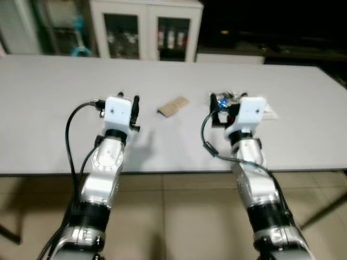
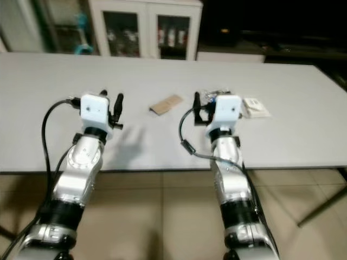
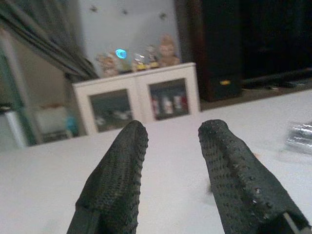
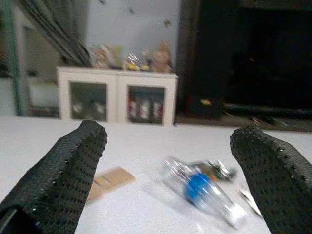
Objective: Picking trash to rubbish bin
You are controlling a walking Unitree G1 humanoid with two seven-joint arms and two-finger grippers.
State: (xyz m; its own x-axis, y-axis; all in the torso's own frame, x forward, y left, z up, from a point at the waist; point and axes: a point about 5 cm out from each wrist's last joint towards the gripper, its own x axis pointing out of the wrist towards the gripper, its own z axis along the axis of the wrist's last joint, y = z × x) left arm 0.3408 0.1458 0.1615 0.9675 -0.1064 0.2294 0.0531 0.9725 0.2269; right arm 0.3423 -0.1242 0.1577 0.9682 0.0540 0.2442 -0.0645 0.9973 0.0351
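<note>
A crushed clear plastic bottle with a blue label (image 4: pixel 200 187) lies on the white table (image 1: pixel 49 119), just ahead of my right gripper (image 4: pixel 168 134). That gripper is open wide and hovers well above the table with the bottle between and beyond its fingers (image 4: pixel 68 165). To the bottle's left lies a flat piece of brown cardboard (image 1: pixel 173 105). A small white packet (image 2: pixel 255 107) rests to the bottle's right. My left gripper (image 1: pixel 128 98) is open and holds nothing, left of the cardboard, above bare table.
A white cabinet with glass doors (image 1: pixel 146 30) stands behind the table's far edge. The near table edge runs just under my forearms, with tiled floor (image 1: pixel 179 216) below. A dark table leg (image 1: pixel 325 211) slants at the right.
</note>
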